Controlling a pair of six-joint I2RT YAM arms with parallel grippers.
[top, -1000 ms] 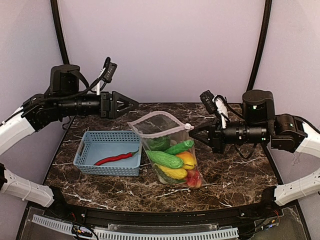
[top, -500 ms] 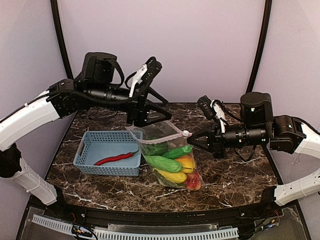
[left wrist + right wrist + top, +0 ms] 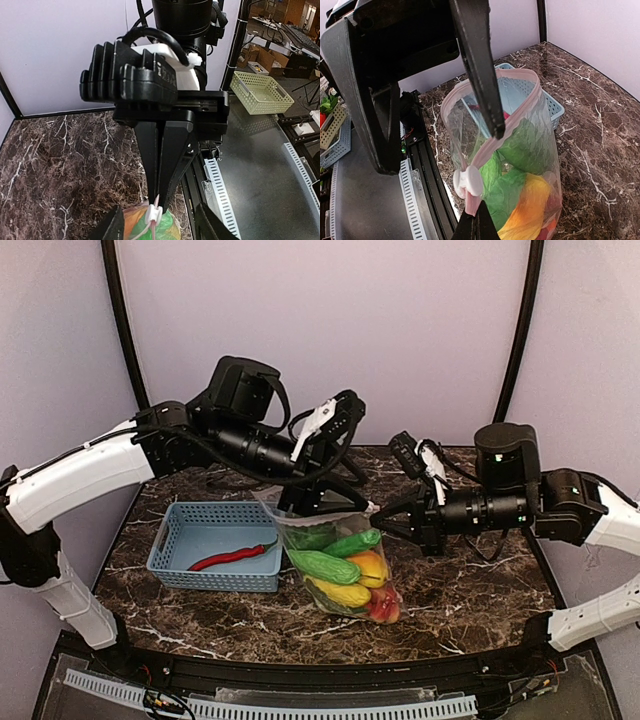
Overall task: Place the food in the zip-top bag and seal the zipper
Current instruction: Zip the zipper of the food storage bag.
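The zip-top bag (image 3: 340, 560) stands on the table with its mouth open; several pieces of food show inside: green cucumbers (image 3: 328, 562), a yellow piece (image 3: 345, 591) and red ones (image 3: 385, 608). A red chili (image 3: 233, 557) lies in the blue basket (image 3: 215, 545). My right gripper (image 3: 385, 515) is shut on the bag's pink zipper end (image 3: 476, 202), just below the white slider (image 3: 467, 181). My left gripper (image 3: 335, 505) is open at the mouth, its fingers (image 3: 114, 225) either side of the slider (image 3: 154, 212). One left finger (image 3: 480, 75) hangs over the mouth.
The basket sits left of the bag and touches it. Dark marble table (image 3: 460, 590) with a black frame at the near edge (image 3: 320, 670). The left arm (image 3: 250, 445) stretches across the table's back half above the basket.
My left arm has swung from the far left across to the bag's mouth, its open gripper now around the slider end. My right gripper stays shut on the bag and shifted slightly left.
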